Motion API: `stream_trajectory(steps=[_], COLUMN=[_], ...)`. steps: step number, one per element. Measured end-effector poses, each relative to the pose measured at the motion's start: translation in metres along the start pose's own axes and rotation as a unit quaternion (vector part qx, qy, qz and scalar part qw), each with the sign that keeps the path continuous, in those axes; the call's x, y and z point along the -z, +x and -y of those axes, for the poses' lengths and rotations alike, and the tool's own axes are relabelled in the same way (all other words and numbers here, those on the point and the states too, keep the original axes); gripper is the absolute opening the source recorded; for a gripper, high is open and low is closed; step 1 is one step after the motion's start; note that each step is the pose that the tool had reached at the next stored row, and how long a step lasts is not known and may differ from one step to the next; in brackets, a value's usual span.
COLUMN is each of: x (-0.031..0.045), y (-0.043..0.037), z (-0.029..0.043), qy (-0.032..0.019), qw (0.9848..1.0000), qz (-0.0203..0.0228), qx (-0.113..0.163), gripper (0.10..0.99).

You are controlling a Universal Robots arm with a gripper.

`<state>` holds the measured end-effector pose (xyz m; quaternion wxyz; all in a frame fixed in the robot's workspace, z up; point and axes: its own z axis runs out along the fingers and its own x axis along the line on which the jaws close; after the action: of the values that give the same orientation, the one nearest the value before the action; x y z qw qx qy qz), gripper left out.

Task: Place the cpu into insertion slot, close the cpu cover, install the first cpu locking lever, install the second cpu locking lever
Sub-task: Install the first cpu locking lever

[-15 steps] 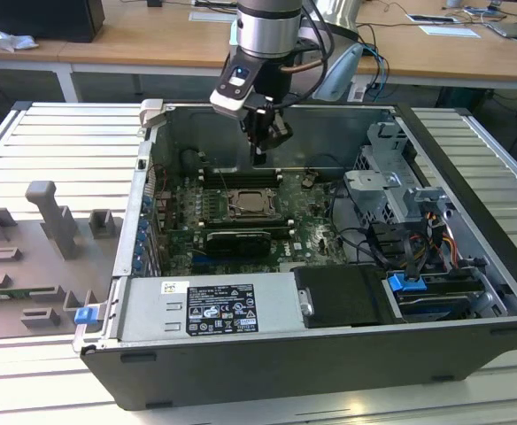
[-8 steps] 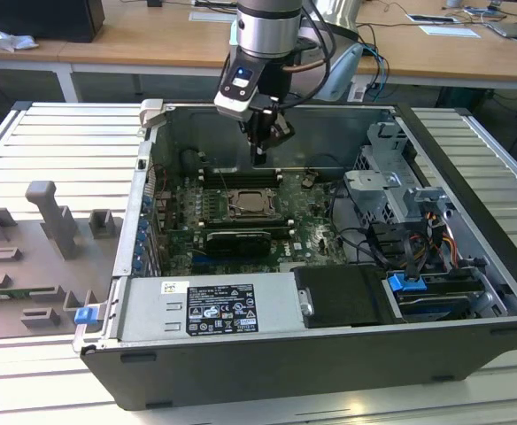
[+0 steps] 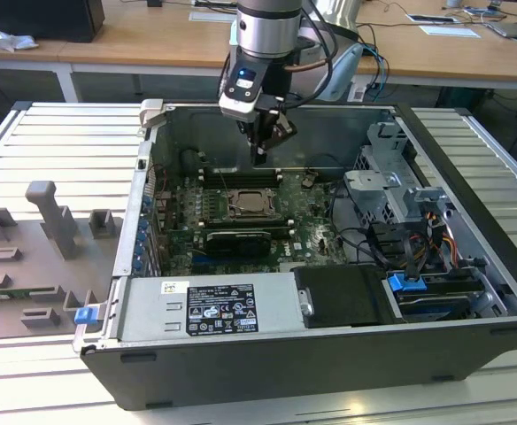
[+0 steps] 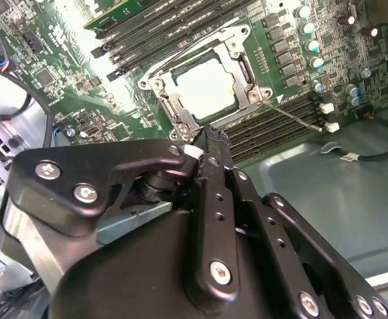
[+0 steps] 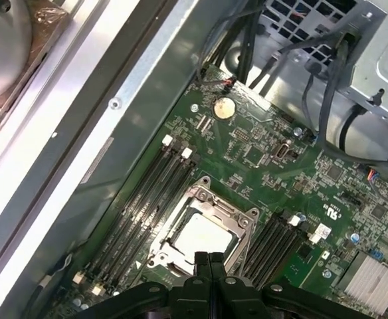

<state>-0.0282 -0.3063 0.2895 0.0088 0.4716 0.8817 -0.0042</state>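
Cpu (image 4: 207, 86) lies flat in the insertion slot (image 4: 151, 83) on the green motherboard (image 4: 61, 73), the cpu cover (image 4: 178, 106) folded down around it, in the second wrist view. Beside it a thin wire lever (image 4: 293, 114) angles out, seemingly unlatched. The gripper (image 4: 210, 141) hovers by the socket's edge, fingers (image 4: 220, 193) pinched together on nothing, likely to push.

Robotics lab: slatted workbench (image 3: 64, 133), open computer case (image 3: 329, 365).

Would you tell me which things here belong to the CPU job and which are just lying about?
Job: cpu, cpu cover around it, locking lever sticking out, claw above the board.
Lying about: memory slots, coin cell, power supply, drive cage, grey fixtures beside the case.
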Motion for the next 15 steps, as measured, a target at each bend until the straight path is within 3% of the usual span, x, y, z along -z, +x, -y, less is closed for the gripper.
stream_trajectory(steps=[9, 12, 15], x=[0.0, 0.0, 0.0], y=[0.0, 0.0, 0.0], z=[0.0, 0.0, 0.0], qy=[-0.0009, -0.0018, -0.0023], qw=[0.9987, 0.9955, 0.9927], qz=[0.0, -0.0001, -0.0001], qx=[0.05, 0.095, 0.12], gripper=[0.106, 0.106, 0.106])
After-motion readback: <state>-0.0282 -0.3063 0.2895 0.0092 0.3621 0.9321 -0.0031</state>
